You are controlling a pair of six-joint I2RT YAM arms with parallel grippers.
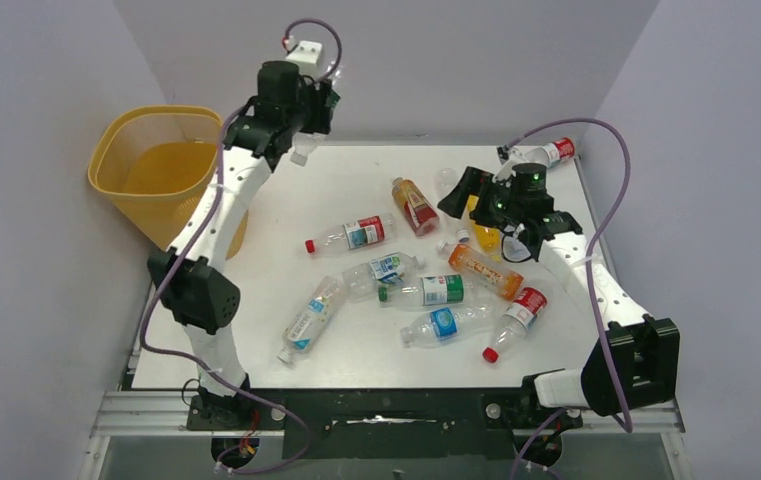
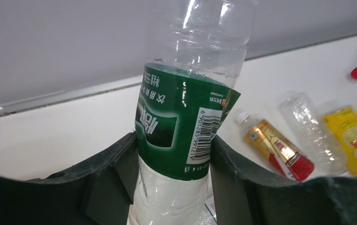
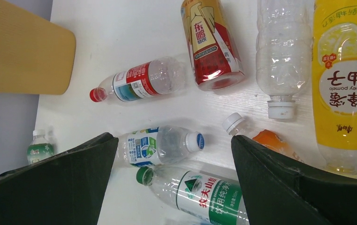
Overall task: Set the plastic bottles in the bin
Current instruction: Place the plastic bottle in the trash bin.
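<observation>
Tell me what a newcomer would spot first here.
The left gripper, raised near the yellow bin at far left, clamps a green-labelled clear bottle. Many more bottles lie scattered across the white table, with the right gripper open above them.

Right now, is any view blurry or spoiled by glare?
Top external: even light, sharp, faint shadows by the bottles. Left wrist: the green-label bottle is sharp, with white glints on its clear top; the table behind looks softer. Right wrist: print crisp, dark fingers slightly blurred.
</observation>
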